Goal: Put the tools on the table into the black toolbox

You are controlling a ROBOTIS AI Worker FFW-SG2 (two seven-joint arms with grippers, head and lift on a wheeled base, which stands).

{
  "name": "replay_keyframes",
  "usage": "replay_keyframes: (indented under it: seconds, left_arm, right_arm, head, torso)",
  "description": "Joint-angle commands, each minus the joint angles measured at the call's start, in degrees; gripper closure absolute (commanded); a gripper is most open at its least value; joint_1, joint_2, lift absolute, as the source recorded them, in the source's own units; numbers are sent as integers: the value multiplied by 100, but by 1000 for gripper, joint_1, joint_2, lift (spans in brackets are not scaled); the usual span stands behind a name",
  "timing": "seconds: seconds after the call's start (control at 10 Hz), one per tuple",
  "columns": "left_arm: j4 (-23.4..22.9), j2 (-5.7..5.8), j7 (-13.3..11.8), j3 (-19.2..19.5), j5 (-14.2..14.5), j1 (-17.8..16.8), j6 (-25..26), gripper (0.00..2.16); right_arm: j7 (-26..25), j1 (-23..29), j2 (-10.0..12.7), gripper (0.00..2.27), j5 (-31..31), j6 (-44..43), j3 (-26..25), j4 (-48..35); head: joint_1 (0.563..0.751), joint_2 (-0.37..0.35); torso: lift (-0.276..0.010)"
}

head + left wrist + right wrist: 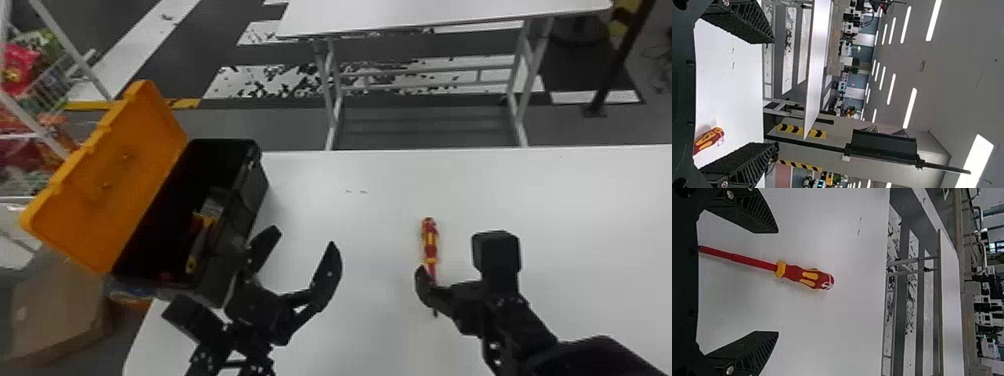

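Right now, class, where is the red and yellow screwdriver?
In the head view, the screwdriver lies on the white table, to the right of the black toolbox, with the right gripper close to it.

Matt, smooth plastic is pretty much what's seen on the wide orange toolbox lid [115,165], and duller plastic on the boxy black toolbox [255,200]. A bit of gloss is shown by the slim red-and-yellow plastic-handled screwdriver [809,279]. The flat white tabletop [370,215] is smooth with a soft sheen. Rough ribbing is carried by the matt black two-fingered left gripper [303,239] and right gripper [465,302], and smooth painted metal is suggested by the slim grey table legs [330,95].
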Motion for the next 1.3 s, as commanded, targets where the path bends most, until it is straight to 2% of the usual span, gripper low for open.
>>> replay_keyframes:
  seconds: [0.0,0.3,0.8,1.0,1.1,1.2]
  left_arm:
    - [0,1,0,-2,0,0,0,56]
    - [35,1,0,-2,0,-26,0,56]
    - [167,1,0,7,9,-149,53,56]
    - [184,1,0,-2,9,-158,70,56]
    - [184,18,0,-2,18,-149,70,56]
    - [184,18,0,-2,18,-140,70,56]
  right_arm:
    - [12,-88,5,93,67,-2,68,139]
    - [100,-343,5,93,111,16,147,473]
    - [557,-598,5,124,120,16,165,1044]
    - [609,-607,5,498,146,68,165,1062]
    - [609,-616,5,893,155,86,165,1062]
    - [609,-616,5,1480,164,174,156,1062]
  head:
    - [695,229]
    - [695,242]
    - [695,261]
    - [695,262]
    - [695,263]
    - [695,262]
  torso:
    - [-75]
    - [-75]
    - [-75]
    - [-75]
    - [-75]
    - [-75]
